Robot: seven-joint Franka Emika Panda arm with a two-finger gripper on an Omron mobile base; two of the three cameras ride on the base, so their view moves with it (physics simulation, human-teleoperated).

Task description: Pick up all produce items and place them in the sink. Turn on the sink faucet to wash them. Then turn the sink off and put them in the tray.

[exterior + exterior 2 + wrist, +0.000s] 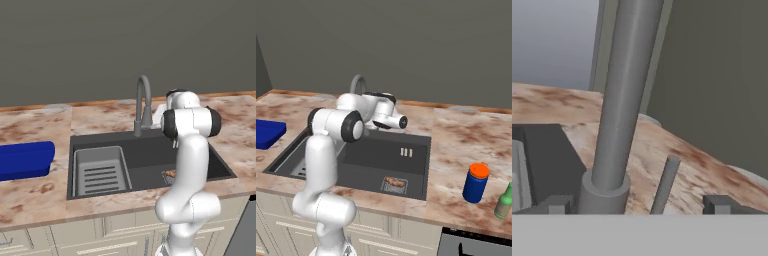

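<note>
Spread fingers (634,205) straddle the faucet (619,110) base; its lever (664,185) between them may slip aside

Arm folded at elbow, forearm reaching forward and level; my gripper (639,204) jaws spread wide, holding nothing.

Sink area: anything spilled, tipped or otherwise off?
Nothing stands out. The produce piece lies on the drain grate in the sink, the faucet stands upright, the blue tray sits flat on the counter, and the open claw is at the faucet's base.
</note>
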